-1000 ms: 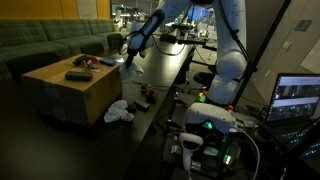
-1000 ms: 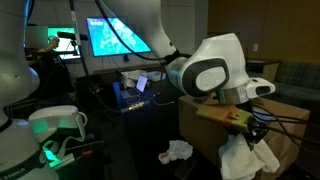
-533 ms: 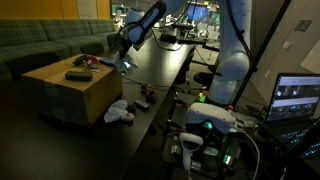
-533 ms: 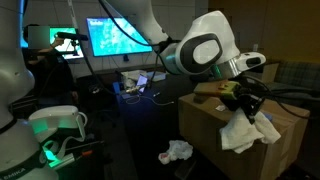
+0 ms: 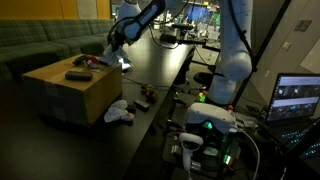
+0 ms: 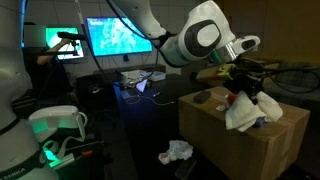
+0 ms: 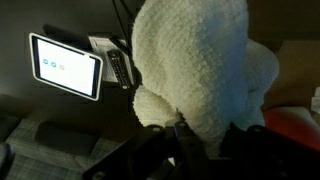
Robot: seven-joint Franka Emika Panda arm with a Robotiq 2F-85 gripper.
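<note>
Arm [image 5: 145, 15] outstretched, wrist [image 6: 205, 38] angled downward, fingers [image 7: 183, 138] closed on a white towel.

Two white towels here: the held towel [image 6: 247, 110] and the crumpled towel [image 6: 177, 151]. One cardboard box [image 6: 240, 150], one dark case [image 5: 78, 75] on it. Two lit monitors [image 6: 120, 38] behind.

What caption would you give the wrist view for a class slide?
Gripper shut on a fluffy white cloth, a lit screen beyond.

No readable text on the screens, monitor [image 6: 118, 38] and laptop screen [image 5: 298, 98] too blurred.
</note>
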